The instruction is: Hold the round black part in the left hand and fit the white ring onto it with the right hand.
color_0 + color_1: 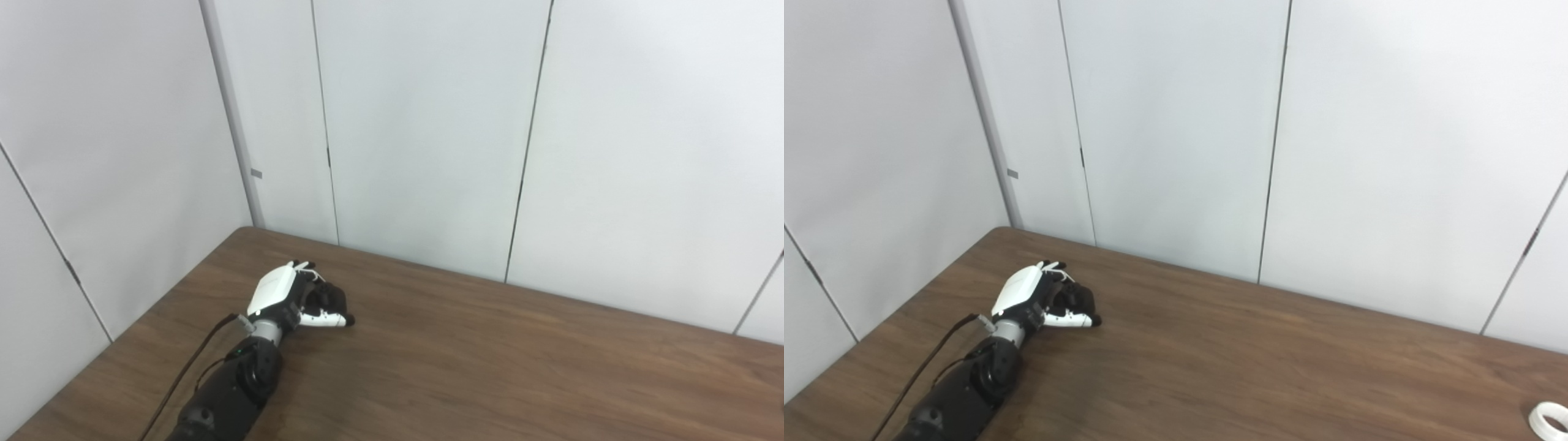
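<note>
My left hand (288, 298) lies low over the brown table (490, 367) near its far left corner, the white back of the hand turned up. Its fingers curl around a round black part (324, 300), which rests on or just above the tabletop, with the thumb stretched along the near side of the part. In the right eye view the hand (1035, 298) and the black part (1078, 301) show the same grip. The white ring (1549, 419) lies flat on the table at the bottom right corner of the right eye view. My right hand is out of sight.
White wall panels (429, 122) stand close behind the table's far edge and along its left edge. A dark cable (184, 373) runs along my left forearm.
</note>
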